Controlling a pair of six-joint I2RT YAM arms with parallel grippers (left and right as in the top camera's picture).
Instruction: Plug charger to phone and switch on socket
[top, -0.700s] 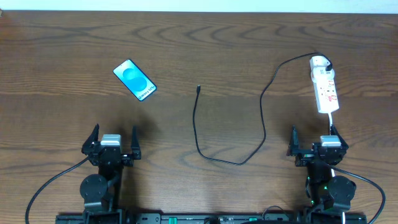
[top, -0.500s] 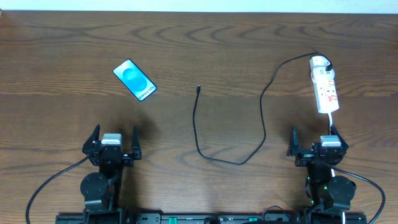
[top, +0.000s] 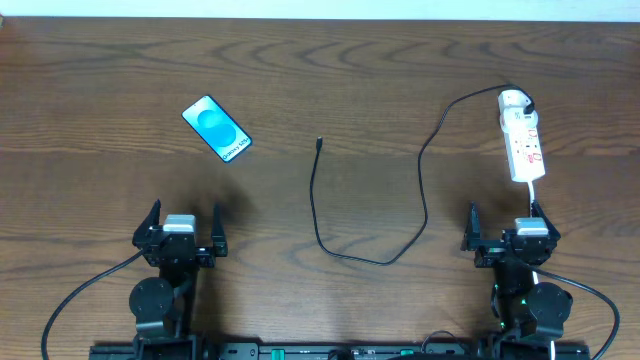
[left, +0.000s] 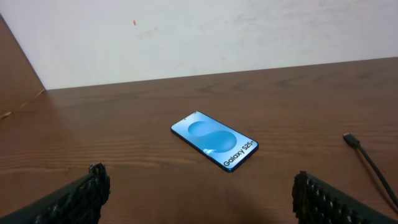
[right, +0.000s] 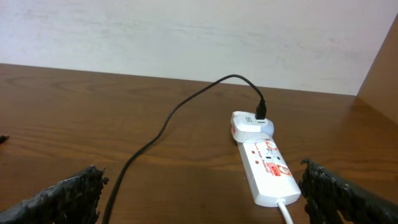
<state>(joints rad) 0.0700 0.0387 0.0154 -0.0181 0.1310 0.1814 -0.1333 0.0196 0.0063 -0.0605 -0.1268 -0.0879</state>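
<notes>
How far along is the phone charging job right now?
Done: the cable is already plugged in at the far end of the power strip. In hand: nothing; the left gripper and right gripper are open and empty. Left: the plug tip lies apart from the phone; plugging it in and switching on remain.

charger (left: 352, 140) — cut by edge, socket (right: 267, 171) lead too

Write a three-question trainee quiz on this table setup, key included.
1. True or false: the charger tip lies on the table, apart from the phone.
2. Fill in: the left gripper and right gripper are both ___ and hold nothing.
3. The charger's other end plugs in at: A the socket; B the phone; C a gripper.

Key: 1 true; 2 open; 3 A.
</notes>
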